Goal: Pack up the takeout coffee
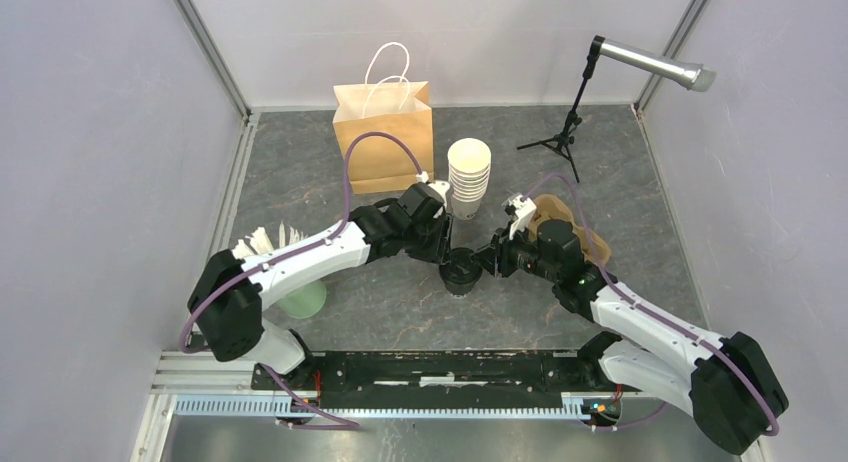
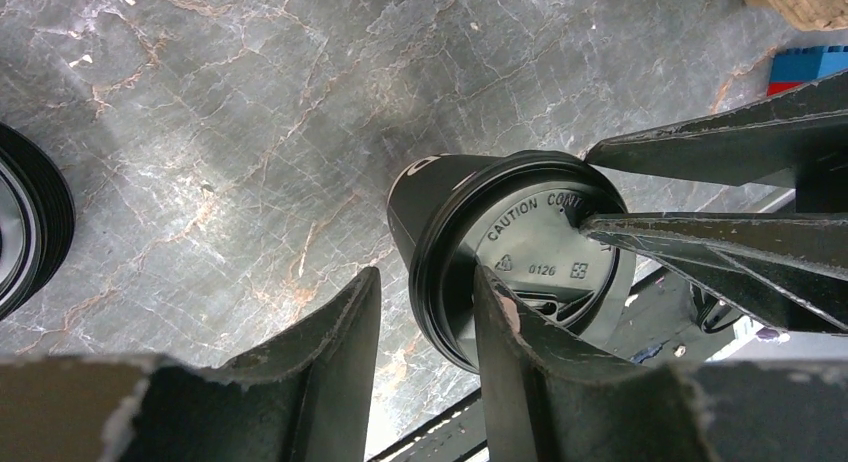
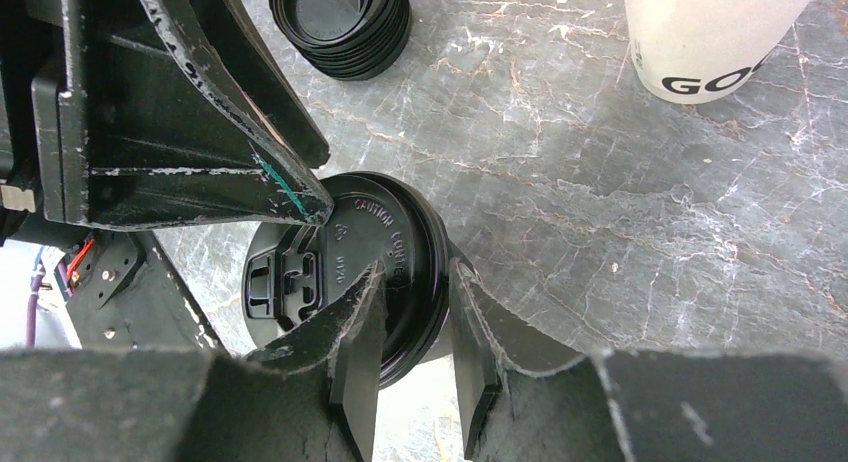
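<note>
My right gripper point(image 3: 416, 272) straddles the lid point(image 3: 400, 227) at its rim. My left gripper point(image 2: 428, 278) straddles the opposite rim, half-spread, gap showing. I judge we're seating it on the cup point(image 1: 460, 274), mid-frame overhead, before bagging.

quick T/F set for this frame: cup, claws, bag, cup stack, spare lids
1. The left claw and right claw are both at the lidded cup. True.
2. That cup has no lid. False: a black lid is on it.
3. The paper bag stands upright. True.
4. The cup stack is inside the bag. False: it stands beside the bag on the table.
5. No spare lids show. False: a lid pile lies on the table.
</note>
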### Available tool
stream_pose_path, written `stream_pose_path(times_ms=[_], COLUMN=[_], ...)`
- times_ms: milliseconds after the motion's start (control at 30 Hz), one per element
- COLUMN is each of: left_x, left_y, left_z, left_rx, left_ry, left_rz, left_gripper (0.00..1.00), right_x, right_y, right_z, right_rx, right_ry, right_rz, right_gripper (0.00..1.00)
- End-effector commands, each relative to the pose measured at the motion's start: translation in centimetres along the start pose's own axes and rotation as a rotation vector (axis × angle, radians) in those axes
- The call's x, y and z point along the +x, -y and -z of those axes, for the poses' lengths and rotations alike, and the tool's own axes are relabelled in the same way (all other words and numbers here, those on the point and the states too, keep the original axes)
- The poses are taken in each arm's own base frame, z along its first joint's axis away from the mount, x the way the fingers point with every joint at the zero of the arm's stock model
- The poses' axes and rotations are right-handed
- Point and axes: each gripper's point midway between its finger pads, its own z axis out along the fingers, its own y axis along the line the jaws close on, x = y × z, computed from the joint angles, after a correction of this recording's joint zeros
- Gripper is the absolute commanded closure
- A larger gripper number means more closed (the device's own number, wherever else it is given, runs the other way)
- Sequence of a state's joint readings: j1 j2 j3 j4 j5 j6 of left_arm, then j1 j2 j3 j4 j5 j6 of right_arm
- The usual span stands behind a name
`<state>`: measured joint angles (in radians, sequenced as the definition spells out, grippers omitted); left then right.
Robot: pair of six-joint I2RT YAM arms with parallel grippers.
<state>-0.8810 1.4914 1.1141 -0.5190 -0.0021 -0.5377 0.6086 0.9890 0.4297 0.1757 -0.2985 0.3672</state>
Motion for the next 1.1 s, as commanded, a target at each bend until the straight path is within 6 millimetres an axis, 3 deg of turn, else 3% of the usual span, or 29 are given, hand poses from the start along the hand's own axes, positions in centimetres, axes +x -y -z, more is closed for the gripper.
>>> stream_pose_path(times_ms=[0,300,400,633,833,1067], left_x=[1.1,2.7,3.2,2.8,3.8,3.9], left_y=[-1.7,-2.0,-1.5,-0.3,-1.6,-1.5], left_z=[-1.5,-2.0,-2.0,-1.3,-1.9,-2.0], left_rx=[-0.074,-0.061,-0.023,0.041,-0.011,0.001], left_ry=[-0.029,-0.062,-0.065,-0.04,-0.065,-0.058], left_rz=[0.02,0.034,0.052,0.082,0.078,0.07], left_gripper=[0.55,0.55,0.55,0.52,0.52,0.53], right_x=[3.6,7.3,7.5,4.0,0.9,-2.6], right_y=[1.8,2.5,2.0,-0.3,-1.6,-1.4], right_z=[0.3,1.4,1.3,0.9,0.8,1.8], right_rx=[0.064,0.075,0.04,-0.053,-0.091,-0.075], right_ry=[-0.077,-0.121,-0.111,-0.005,0.033,0.086], right_rz=[-0.024,-0.057,-0.066,-0.106,-0.097,-0.072], right_gripper=[0.65,0.65,0.65,0.64,0.55,0.5])
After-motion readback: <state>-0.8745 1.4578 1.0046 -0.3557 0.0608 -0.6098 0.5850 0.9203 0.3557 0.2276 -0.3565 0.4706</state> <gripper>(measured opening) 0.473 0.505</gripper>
